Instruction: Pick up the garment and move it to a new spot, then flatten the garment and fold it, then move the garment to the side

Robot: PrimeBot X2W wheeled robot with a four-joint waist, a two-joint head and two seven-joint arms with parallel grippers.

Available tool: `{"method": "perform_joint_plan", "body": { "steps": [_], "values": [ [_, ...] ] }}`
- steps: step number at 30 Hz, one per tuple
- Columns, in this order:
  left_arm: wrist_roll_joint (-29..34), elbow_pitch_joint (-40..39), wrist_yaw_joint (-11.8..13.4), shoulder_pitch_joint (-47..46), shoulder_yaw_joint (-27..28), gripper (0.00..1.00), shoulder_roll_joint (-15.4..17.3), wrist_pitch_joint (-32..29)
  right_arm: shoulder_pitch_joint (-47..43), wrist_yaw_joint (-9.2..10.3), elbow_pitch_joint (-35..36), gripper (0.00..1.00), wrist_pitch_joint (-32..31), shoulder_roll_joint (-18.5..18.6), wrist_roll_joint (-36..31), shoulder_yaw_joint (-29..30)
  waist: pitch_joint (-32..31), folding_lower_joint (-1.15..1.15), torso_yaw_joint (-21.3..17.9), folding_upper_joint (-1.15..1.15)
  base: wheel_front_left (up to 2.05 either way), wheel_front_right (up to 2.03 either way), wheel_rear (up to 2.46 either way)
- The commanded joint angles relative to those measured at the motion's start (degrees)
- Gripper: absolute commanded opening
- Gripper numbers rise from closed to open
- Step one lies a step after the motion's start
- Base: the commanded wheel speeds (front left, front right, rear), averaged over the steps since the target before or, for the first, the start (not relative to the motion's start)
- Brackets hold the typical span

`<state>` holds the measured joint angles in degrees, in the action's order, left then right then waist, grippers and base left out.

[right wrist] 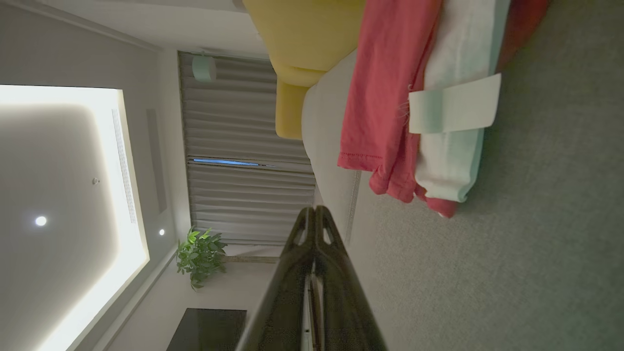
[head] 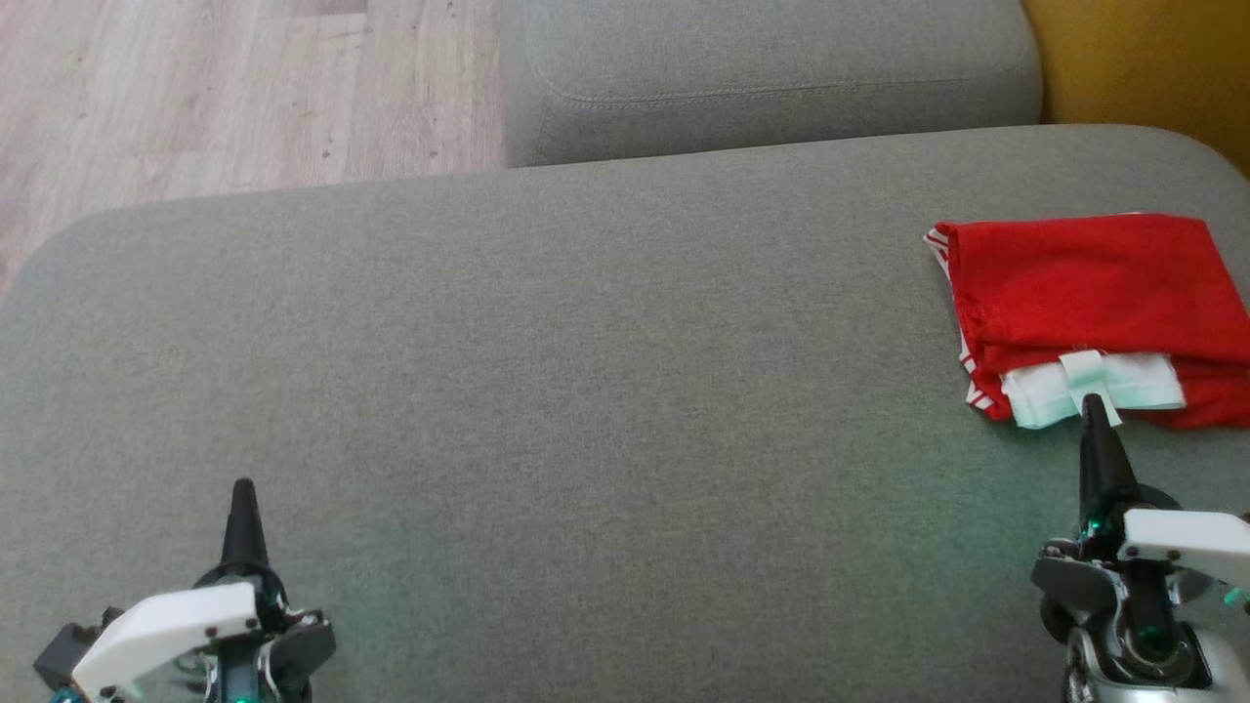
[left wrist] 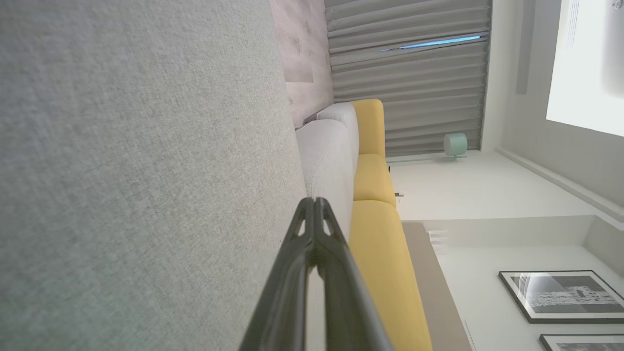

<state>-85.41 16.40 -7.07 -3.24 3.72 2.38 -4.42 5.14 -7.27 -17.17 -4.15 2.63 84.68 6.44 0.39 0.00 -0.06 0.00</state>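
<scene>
1. A folded red garment [head: 1094, 293] lies at 3 o'clock on the grey sofa cushion [head: 586, 410] and runs off the head view's right edge. This placement reads as the task's closing "to the side" step, seemingly done.
2. The right gripper [head: 1092, 402] hovers at the garment's 6 o'clock edge, fingers pressed together and holding nothing. Its tip overlaps the white tab [head: 1086, 376] in the head view, but the right wrist view shows bare cushion between tip and cloth, so it looks just clear of the fabric.
3. The left gripper [head: 242, 486] sits at 7 o'clock, well apart from the garment, fingers closed tip to tip and empty. It is likely parked there because nothing on that side needs handling.
4. The garment's long axis runs from 9 to 3 o'clock. Its white inner panel and tab face 6 o'clock, toward the robot, and the striped trim [head: 939, 244] marks the 9 o'clock end.
</scene>
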Motion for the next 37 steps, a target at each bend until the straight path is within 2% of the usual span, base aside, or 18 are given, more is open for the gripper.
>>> {"method": "perform_joint_plan", "body": {
  "steps": [1,11,37],
  "values": [
    [-1.1,-2.1,-0.3,-2.8,2.0,0.0,0.5,-0.4,1.2,-0.21,2.5,0.0,-0.7,0.3,1.3,-0.7,0.0,0.0,0.0,0.0,0.0,0.0,0.0],
    [-6.8,-2.3,-0.4,-3.0,2.8,0.0,0.5,-2.1,1.0,-0.22,3.1,0.0,-2.4,0.3,7.5,0.1,-0.2,0.0,0.1,0.0,0.0,0.0,0.0],
    [-6.8,-2.3,-0.4,-2.9,2.8,0.0,0.5,-2.1,1.0,-0.22,3.1,0.0,-2.4,0.3,7.5,0.1,-0.2,0.0,0.1,0.0,0.0,0.0,0.0]
  ]
}}
